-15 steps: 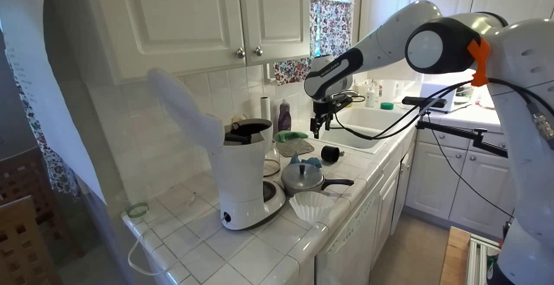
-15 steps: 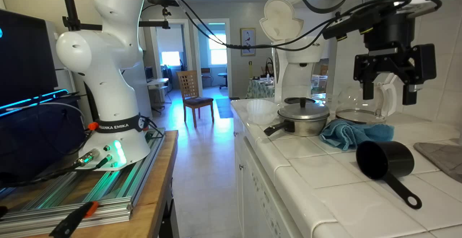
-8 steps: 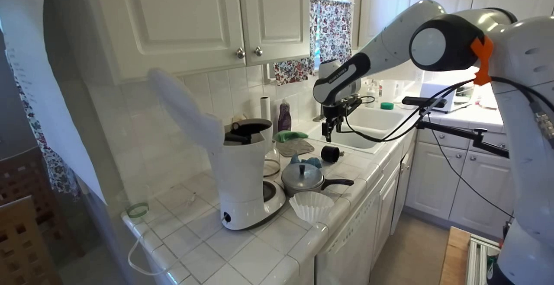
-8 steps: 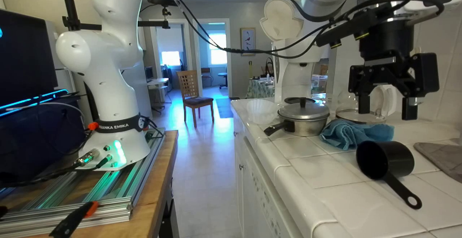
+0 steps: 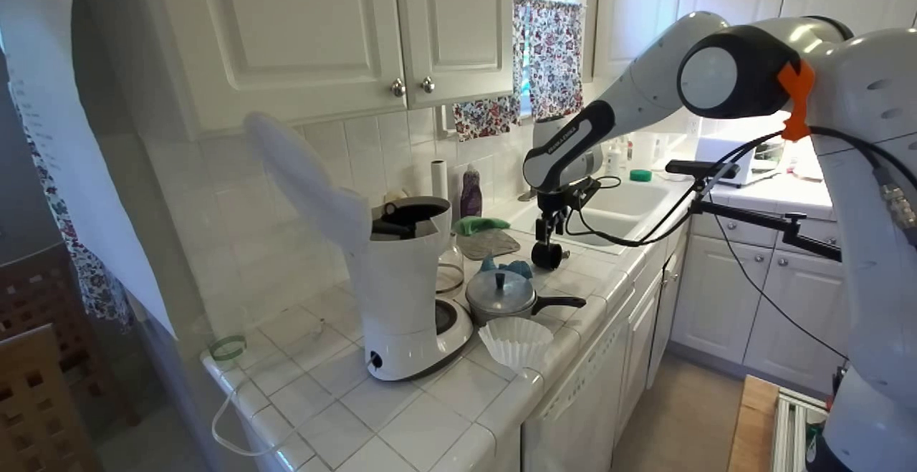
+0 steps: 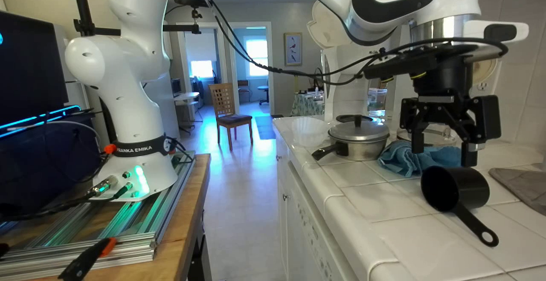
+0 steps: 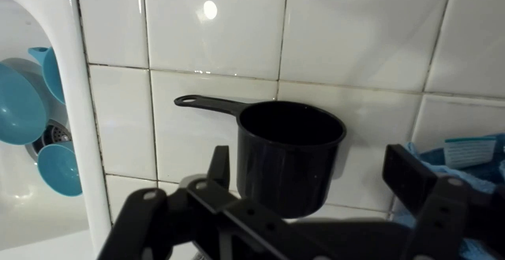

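Over the last second the pincer [image 6: 443, 158] drops toward the bench [image 6: 371, 200], and the gap between it and the black cup [image 6: 465, 189] shrinks almost to nothing in both exterior views. The cup itself does not shift: it lies on its side on the bench, handle toward the sink [image 7: 77, 106], near the blue cloth [image 6: 403, 161] but apart from it, with the lidded pot [image 6: 362, 149] farther along. The pincer's fingers are spread wide and grip nothing. In the wrist view the cup's body shows between them, closer to the finger on the sink side. As I judge it, this descent brings the cup about within reach, and no hold is made yet; whether a tip touches the cup I cannot tell.
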Motion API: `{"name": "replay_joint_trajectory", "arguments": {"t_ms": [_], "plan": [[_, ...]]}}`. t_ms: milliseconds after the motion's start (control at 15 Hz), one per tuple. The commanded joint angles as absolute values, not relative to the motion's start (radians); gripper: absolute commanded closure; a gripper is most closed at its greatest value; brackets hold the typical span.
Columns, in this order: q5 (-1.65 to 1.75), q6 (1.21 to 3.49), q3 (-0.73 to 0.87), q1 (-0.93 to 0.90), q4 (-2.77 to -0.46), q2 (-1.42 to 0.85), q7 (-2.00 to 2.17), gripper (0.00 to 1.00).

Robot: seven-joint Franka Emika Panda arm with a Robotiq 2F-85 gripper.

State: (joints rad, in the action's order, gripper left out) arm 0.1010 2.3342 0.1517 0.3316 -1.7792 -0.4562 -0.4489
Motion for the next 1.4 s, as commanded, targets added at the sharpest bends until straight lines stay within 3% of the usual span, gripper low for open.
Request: {"name": "replay_joint_trajectory", "arguments": {"t_ms": [0, 133, 200, 267, 467, 733, 1000, 1067, 1133, 1333], "plan": [[0.095, 2.384, 0.134, 0.348, -1.822, -0.455, -0.509, 0.00], [0.102, 2.417, 0.136, 0.349, -1.835, -0.462, -0.522, 0.00], [0.104, 2.434, 0.137, 0.350, -1.837, -0.466, -0.526, 0.25], [0.102, 2.451, 0.135, 0.353, -1.840, -0.470, -0.533, 0.26], [0.110, 2.490, 0.137, 0.357, -1.849, -0.478, -0.547, 0.50], [0.116, 2.541, 0.142, 0.357, -1.834, -0.484, -0.538, 0.68], [0.132, 2.587, 0.152, 0.356, -1.814, -0.509, -0.524, 0.98], [0.137, 2.592, 0.157, 0.357, -1.810, -0.515, -0.521, 1.00], [0.130, 2.591, 0.156, 0.360, -1.807, -0.514, -0.515, 0.68], [0.090, 2.600, 0.129, 0.366, -1.807, -0.480, -0.515, 0.61]]}}
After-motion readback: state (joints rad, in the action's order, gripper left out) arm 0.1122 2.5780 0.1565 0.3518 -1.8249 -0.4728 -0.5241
